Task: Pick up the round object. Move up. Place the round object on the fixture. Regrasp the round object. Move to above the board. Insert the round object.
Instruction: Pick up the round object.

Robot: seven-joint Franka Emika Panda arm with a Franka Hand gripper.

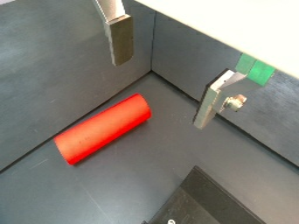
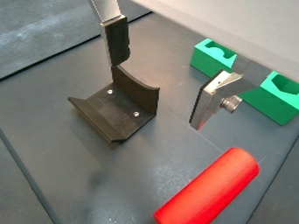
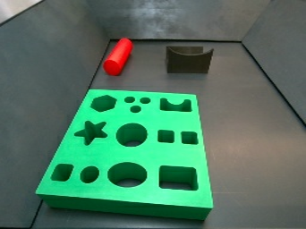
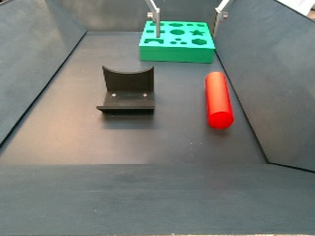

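The round object is a red cylinder lying flat on the dark floor near the back wall, apart from everything else; it also shows in the other side view as the round object and in both wrist views. The dark fixture stands beside it, its curved notch empty. The green board lies flat with its holes empty. My gripper hangs open above the floor, with nothing between its fingers.
Sloping dark grey walls enclose the floor on all sides. A corner of the board shows behind one finger in a wrist view.
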